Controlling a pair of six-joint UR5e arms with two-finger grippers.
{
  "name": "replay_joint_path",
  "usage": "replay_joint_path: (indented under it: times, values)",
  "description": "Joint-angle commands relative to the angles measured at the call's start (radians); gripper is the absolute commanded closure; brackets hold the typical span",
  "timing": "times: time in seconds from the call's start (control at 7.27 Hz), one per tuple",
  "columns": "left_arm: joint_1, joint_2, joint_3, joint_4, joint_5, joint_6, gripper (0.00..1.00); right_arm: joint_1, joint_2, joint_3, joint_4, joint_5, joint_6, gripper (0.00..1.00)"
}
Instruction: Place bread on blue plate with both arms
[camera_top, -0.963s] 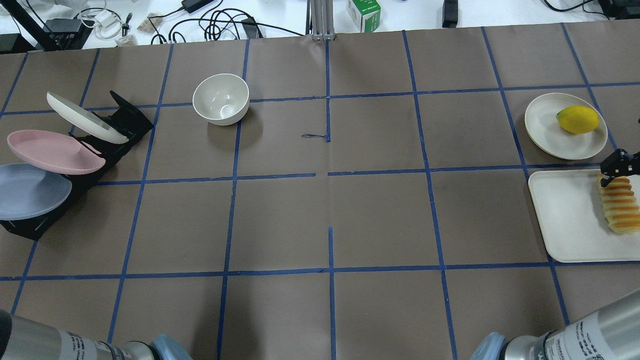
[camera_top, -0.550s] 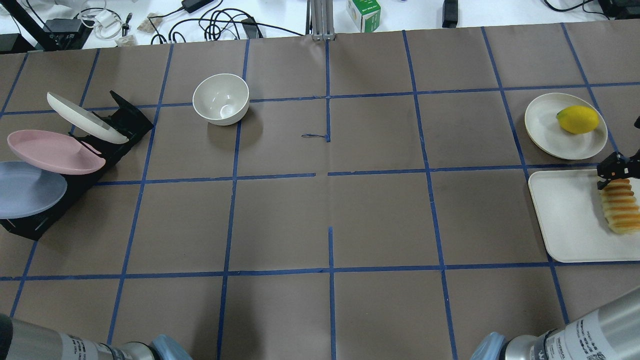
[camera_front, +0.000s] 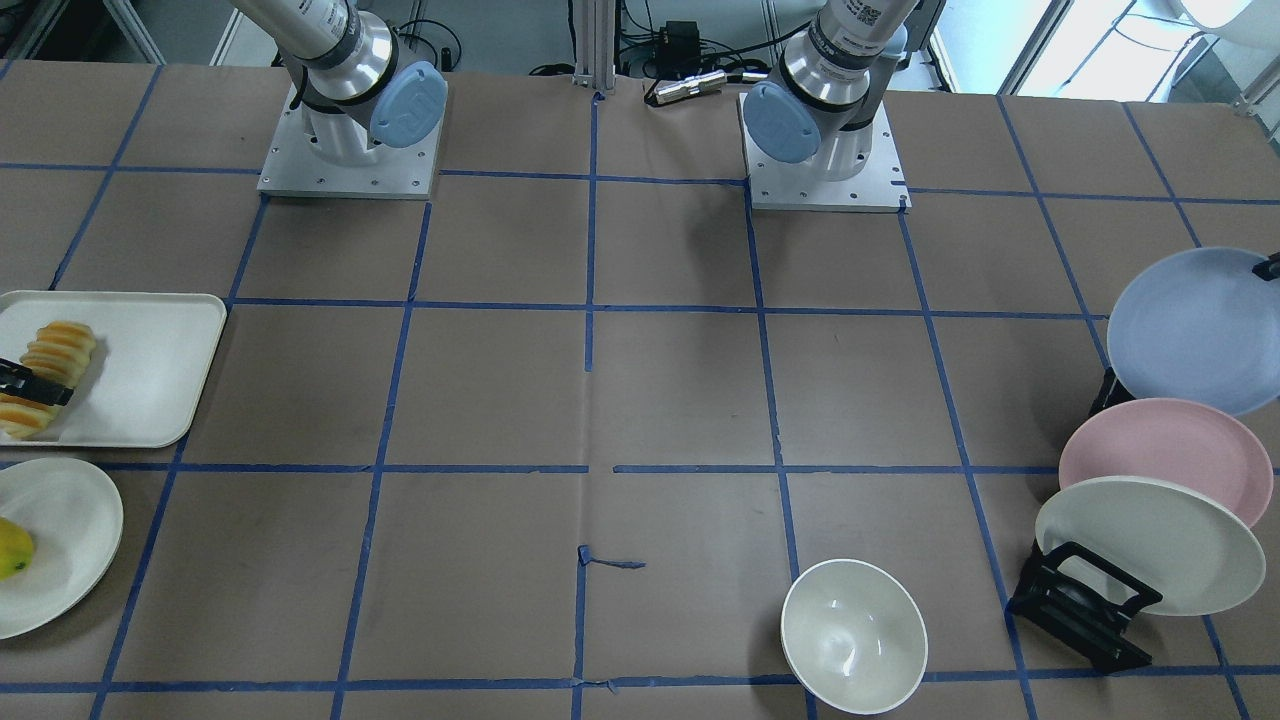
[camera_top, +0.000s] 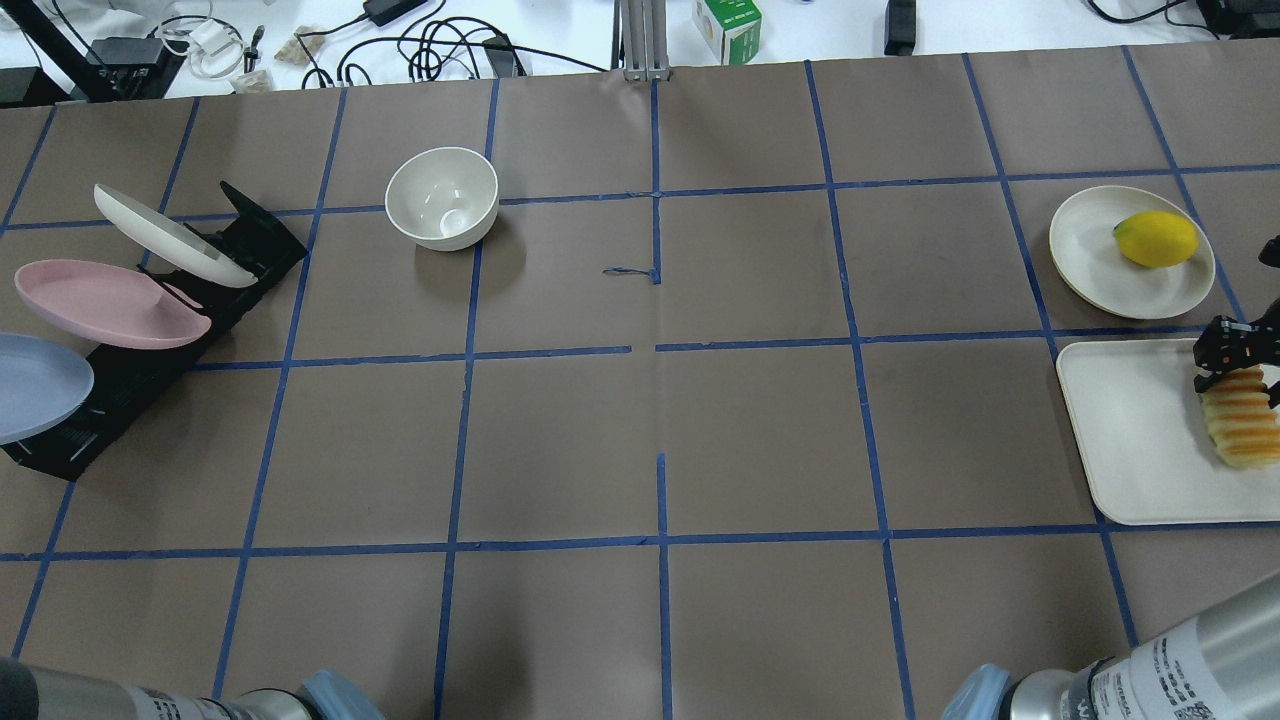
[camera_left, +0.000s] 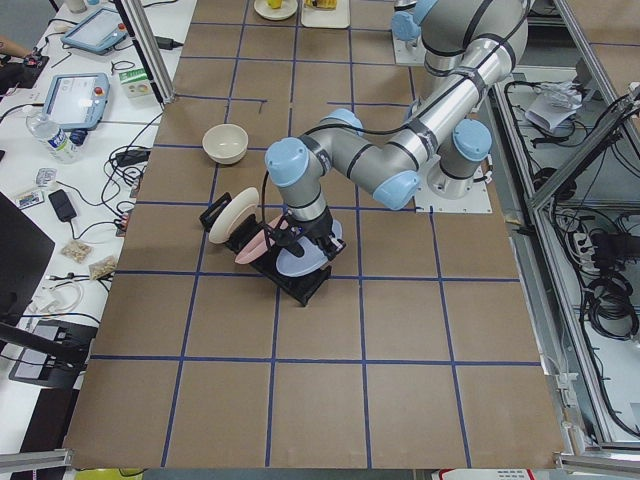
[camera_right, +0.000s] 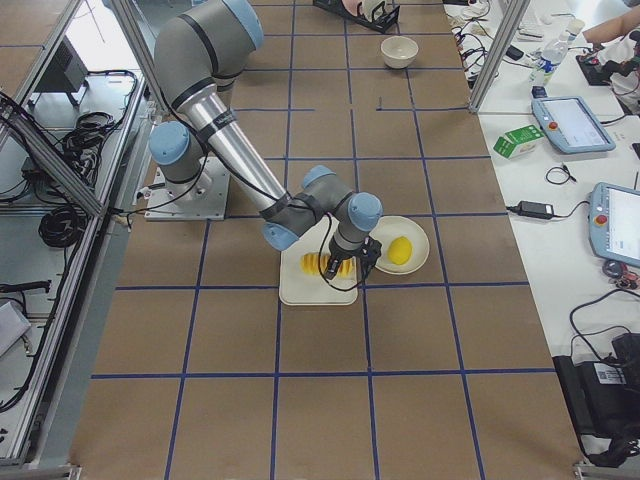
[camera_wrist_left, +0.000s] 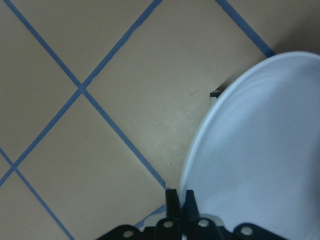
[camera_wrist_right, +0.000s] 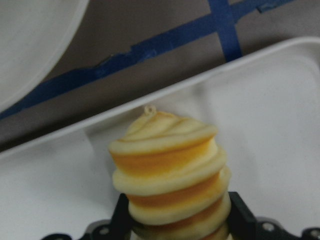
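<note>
At the table's 3 o'clock edge in the overhead view, the right gripper (camera_top: 1232, 352) is closing on the bread (camera_top: 1243, 425) at its 12 o'clock end over the white tray (camera_top: 1130, 440); whether the loaf touches the tray is unclear. At 9 o'clock, the left gripper (camera_wrist_left: 180, 202) pinches the rim of the blue plate (camera_top: 35, 385) by the black rack (camera_top: 150, 370), at 6 o'clock of the pink plate (camera_top: 100, 300).

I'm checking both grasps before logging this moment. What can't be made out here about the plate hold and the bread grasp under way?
Overhead: the left edge cuts the pale lavender-blue round plate; the left gripper is out of frame there.
Right wrist: the ridged yellow-orange toy loaf hides its own underside, so lift off the white tray is unclear.
Overhead: the right edge crops the right gripper.
</note>
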Motion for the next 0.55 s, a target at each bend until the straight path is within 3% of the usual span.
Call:
replay_joint_path:
  times: [0.0, 0.28, 0.41]
  values:
    - [-0.012, 0.067, -0.001, -0.279, -0.199, -0.082, 1.00, 0.000, -0.007, -0.008, 0.013, 0.000, -0.002, 1.00]
    - [-0.042, 0.121, -0.035, -0.352, -0.390, -0.088, 1.00, 0.002, -0.019, -0.019, 0.020, -0.032, -0.003, 1.00]
    - [-0.130, 0.150, -0.046, -0.368, -0.472, -0.150, 1.00, 0.003, -0.068, -0.016, 0.036, -0.032, -0.003, 1.00]
